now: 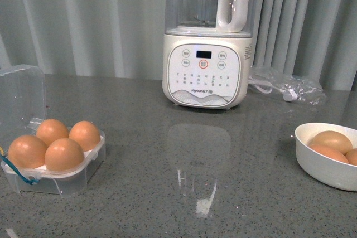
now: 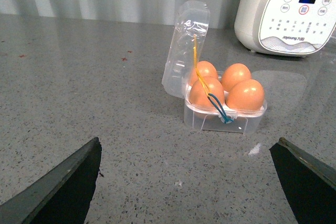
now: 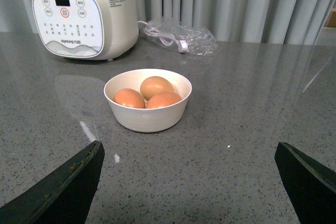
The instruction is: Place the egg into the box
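Nearest, the left tool (image 2: 188, 141) hangs above the grey speckled stone surface (image 1: 184, 193) with its two dark fingers (image 2: 68, 182) spread wide apart and nothing between them. The right tool (image 3: 190, 144) is likewise spread wide and empty.

At the near left of the surface sits the small square clear-plastic egg box (image 1: 75, 181). All four cells of its white tray are filled. The smooth orange-brown egg (image 1: 64, 154) lies in the near right cell, touching its three look-alike neighbours. A blue and yellow cord (image 1: 15, 172) loops over the box's near left edge. The hinged clear lid (image 1: 21, 96) stands open and upright on the far left side.

At the near right stands a round white bowl (image 1: 323, 170) holding three more brown eggs (image 3: 148, 93).

Farther back, in the centre, is a cream-white blender with a clear jug (image 1: 206, 73). To its right lies a crumpled clear plastic bag holding a white cable (image 1: 285, 86). A pale grey pleated curtain (image 1: 83, 20) hangs behind everything.
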Action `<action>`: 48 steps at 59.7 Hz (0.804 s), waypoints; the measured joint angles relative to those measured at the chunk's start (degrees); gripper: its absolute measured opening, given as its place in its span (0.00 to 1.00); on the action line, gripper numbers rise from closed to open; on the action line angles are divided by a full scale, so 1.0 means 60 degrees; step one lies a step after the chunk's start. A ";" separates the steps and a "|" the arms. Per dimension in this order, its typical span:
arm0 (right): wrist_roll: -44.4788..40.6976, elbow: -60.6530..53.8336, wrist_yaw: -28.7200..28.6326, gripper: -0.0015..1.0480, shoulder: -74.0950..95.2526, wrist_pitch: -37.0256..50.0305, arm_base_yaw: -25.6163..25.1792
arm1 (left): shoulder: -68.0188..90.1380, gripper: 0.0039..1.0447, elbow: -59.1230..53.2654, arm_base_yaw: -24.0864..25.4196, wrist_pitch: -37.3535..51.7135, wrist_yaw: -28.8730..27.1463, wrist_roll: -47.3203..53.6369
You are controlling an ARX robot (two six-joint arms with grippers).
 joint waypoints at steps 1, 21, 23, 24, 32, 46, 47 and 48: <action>0.0015 0.0000 0.0000 0.95 0.0000 0.0000 0.0000 | 0.0000 0.94 0.0000 0.0000 0.0000 0.0000 0.0000; 0.0011 0.0000 0.0000 0.93 0.0004 0.0000 -0.0004 | 0.2222 0.94 0.1486 -0.0525 -0.3544 -0.2495 -0.1647; 0.0011 0.0000 0.0011 0.93 0.0000 0.0000 -0.0004 | 0.2189 0.94 0.1606 -0.0423 -0.3450 -0.2339 -0.1698; 0.0007 0.0000 0.0007 0.93 -0.0004 0.0000 -0.0004 | 0.2182 0.94 0.1650 -0.0382 -0.3413 -0.2277 -0.1701; 0.0011 0.0000 0.0000 0.93 0.0000 0.0000 -0.0004 | 0.2590 0.94 0.1942 0.0372 -0.2590 -0.1319 -0.1647; 0.0011 0.0000 0.0000 0.93 0.0000 0.0000 -0.0004 | 0.5814 0.94 0.2801 0.2087 0.0557 0.1224 -0.1118; 0.0011 0.0000 0.0000 0.93 0.0000 0.0000 -0.0004 | 0.6000 0.94 0.2889 0.2146 0.0692 0.1341 -0.1067; 0.0007 0.0000 0.0000 0.93 0.0000 0.0000 -0.0004 | 0.6379 0.94 0.3075 0.2259 0.0954 0.1504 -0.0994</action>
